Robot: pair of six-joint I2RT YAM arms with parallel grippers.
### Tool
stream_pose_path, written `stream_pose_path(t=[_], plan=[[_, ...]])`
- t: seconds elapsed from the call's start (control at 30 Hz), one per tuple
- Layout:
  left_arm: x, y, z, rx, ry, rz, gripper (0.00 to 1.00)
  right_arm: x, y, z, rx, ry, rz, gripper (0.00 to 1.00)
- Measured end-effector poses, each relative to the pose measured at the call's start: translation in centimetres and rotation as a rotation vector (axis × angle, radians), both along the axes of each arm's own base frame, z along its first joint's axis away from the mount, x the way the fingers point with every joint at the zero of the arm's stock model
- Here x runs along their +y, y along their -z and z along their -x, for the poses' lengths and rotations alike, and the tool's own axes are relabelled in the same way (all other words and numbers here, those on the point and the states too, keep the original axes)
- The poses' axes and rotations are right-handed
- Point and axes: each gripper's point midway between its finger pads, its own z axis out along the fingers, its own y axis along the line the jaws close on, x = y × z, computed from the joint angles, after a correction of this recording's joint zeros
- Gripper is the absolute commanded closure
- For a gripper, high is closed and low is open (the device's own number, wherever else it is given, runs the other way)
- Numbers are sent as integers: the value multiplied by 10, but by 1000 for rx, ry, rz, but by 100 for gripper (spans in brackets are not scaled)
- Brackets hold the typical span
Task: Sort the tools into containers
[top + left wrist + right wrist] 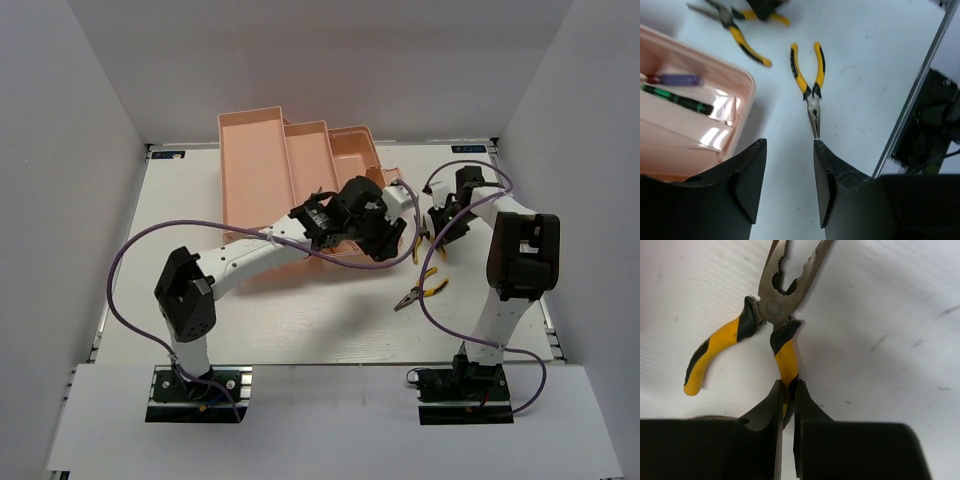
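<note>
Table (300,320): white.
Done: screwdriver (677,100) inside toolbox (255,160).
To do: loose pliers (813,95) beside toolbox.
Right gripper (789,385): pinches other pliers (772,310).
Left gripper (790,145): wide, empty.

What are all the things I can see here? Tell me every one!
table: one, white, under everything
toolbox: one, salmon pink, on the table's far side
loose pliers: one, yellow and black, lying on the table
held pliers: one, yellow and black, gripped by one handle
thin screwdriver: one, dark green, inside the toolbox
left gripper: one, black, open, beside the toolbox
right gripper: one, black, shut on the held pliers
</note>
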Motion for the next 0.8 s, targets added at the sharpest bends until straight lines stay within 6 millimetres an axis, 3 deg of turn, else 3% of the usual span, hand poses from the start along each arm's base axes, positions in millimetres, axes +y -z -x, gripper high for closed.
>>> stream_pose_path(t=[0.07,0.17,0.2,0.27,0.37,0.47,0.53,0.67,0.8], plan=[[1,16,11,27,25,-21,47,-4,-6,-6,-13,15,20,100],[18,37,25,63,33,-51,61,-14,-32,-30,-94,43,48,100],[24,40,30,65,35,-52,70,-15,-46,-38,-131,47,52,100],[40,41,41,75,33,-50,75,-16,-85,-61,-242,53,50,100],[60,24,56,56,32,-9,72,-4,-167,-98,-456,43,-14,100],[69,-4,66,25,33,71,58,30,-248,-114,-665,-33,-148,100],[73,-17,71,19,35,117,51,65,-282,-107,-743,-119,-256,100],[80,-22,79,32,21,154,50,151,-317,-83,-800,-327,-489,100],[97,-26,83,31,-34,161,48,227,-325,-66,-759,-453,-696,100]])
